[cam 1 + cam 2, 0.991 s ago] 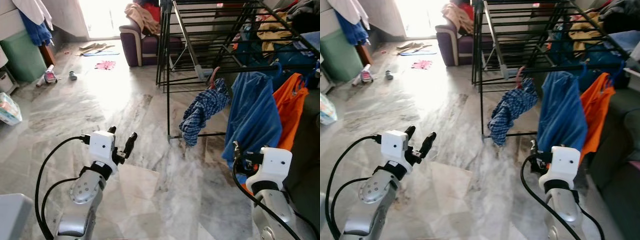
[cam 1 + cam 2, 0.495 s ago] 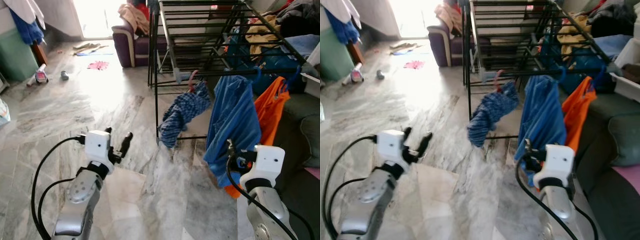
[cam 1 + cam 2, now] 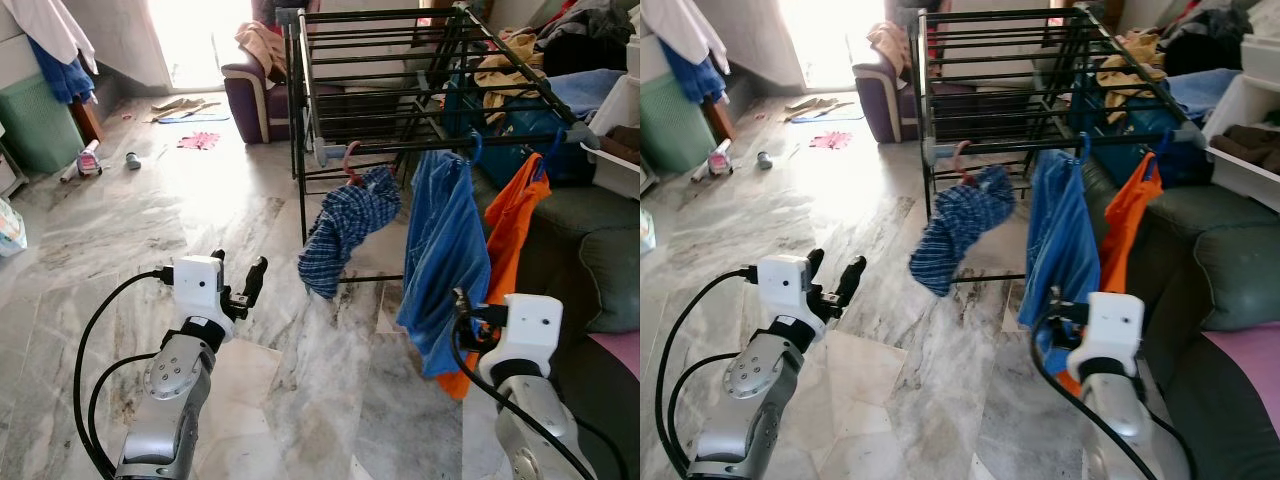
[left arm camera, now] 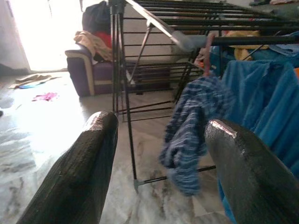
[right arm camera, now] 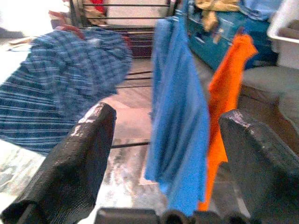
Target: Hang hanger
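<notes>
Marble floor: grey-veined polished marble tiles (image 3: 200, 215) run from the robot to a bright doorway at the far end; strong glare on the far half.
Drying rack: black metal tube clothes rack (image 3: 400, 60) stands ahead and to the right of centre, feet on the marble.
Hanger: pink plastic hanger hook (image 3: 349, 160) sits over the near rail of the rack, at its left end. The hanger's body is hidden inside the garment it carries.
Checked shirt: blue-and-white checked shirt (image 3: 340, 230) droops in a bunch from the pink hook, hanging clear of the floor.
Blue garment: plain blue cloth garment (image 3: 442, 260) hangs from the same rail on a blue hook, just right of the checked shirt.
Orange garment: bright orange cloth garment (image 3: 505, 250) hangs beside the blue one, partly behind it.
Left gripper: left gripper (image 3: 238, 279) is raised over the floor, well short of the rack; its two black fingers (image 4: 79, 172) stand spread with nothing between them, aimed at the rack and checked shirt.
Right gripper: right gripper (image 5: 163, 163) is held low in front of the blue and orange garments; its fingers are parted and hold nothing.
Sofa: dark green leather sofa (image 3: 1200, 250) lies along the right, just right of the rack.
Armchair: purple upholstered armchair (image 3: 255, 90) stands at the far end of the rack with clothes heaped on it.
Bin: green plastic bin (image 3: 40, 120) stands against the left wall.
Floor litter: pink cloth scrap (image 3: 204, 141) and other small items lie near the doorway.
</notes>
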Robot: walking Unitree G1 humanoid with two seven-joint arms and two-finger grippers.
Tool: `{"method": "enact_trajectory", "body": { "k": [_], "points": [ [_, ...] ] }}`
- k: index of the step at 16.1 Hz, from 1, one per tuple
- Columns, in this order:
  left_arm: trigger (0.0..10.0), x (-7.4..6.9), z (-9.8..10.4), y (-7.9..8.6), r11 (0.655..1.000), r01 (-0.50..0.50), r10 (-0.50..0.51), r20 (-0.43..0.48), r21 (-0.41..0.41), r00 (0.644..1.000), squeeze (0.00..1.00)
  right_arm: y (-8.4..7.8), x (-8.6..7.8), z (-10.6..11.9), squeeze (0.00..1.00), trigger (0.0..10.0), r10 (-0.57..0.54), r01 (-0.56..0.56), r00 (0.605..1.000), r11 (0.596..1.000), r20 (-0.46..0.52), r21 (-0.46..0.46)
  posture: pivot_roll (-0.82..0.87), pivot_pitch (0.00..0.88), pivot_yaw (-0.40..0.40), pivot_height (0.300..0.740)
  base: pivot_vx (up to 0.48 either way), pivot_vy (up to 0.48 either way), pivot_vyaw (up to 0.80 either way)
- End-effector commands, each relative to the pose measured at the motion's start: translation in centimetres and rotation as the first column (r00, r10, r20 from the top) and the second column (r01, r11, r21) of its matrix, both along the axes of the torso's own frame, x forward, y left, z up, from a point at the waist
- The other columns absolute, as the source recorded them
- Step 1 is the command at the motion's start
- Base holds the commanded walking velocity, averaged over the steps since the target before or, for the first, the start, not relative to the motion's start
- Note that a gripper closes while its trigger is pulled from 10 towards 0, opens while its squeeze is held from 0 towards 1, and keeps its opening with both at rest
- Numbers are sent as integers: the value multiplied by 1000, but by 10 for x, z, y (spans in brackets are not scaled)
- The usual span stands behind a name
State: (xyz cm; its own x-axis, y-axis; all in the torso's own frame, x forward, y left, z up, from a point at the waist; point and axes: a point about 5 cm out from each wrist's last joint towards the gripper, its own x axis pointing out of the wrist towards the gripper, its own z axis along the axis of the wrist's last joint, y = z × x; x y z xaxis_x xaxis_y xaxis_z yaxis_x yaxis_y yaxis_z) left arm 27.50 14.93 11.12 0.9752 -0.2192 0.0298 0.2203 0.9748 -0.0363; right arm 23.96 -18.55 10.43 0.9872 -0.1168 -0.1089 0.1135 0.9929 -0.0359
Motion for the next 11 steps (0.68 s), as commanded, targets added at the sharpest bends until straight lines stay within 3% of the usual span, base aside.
{"method": "enact_trajectory", "body": {
  "k": [1, 5, 8, 9, 11],
  "points": [
    [10000, 2, 0, 2, 1000, -2, 2, -4, 19, 1000, 0, 4, 4, 4, 0, 10000, 30, -29, 999, 999, 18, -25, -119, 0, 24, 740, 0, 0, 0],
    [10000, 1, -2, 1, 1000, -7, 7, -18, 13, 1000, 0, 8, 5, 9, 0, 10000, 77, -74, 996, 995, 48, -71, -120, 0, 25, 740, 0, 0, 0],
    [10000, 1, -2, 0, 1000, -7, 7, -20, 9, 1000, 0, 5, 5, 7, 0, 10000, 47, -46, 999, 995, 13, -84, -122, 0, 21, 740, 0, 0, 0],
    [10000, 1, -2, -2, 1000, -2, 2, -17, 9, 1000, 0, 4, 4, 8, 0, 10000, 35, -35, 999, 999, 22, -17, -123, 0, 21, 740, 0, 0, 0],
    [10000, 2, -2, -7, 1000, 28, -29, -13, -12, 1000, 0, 3, 6, 6, 0, 10000, 24, -24, 1000, 1000, 2, 7, -128, 0, 17, 740, 0, 0, -316]
  ]
}}
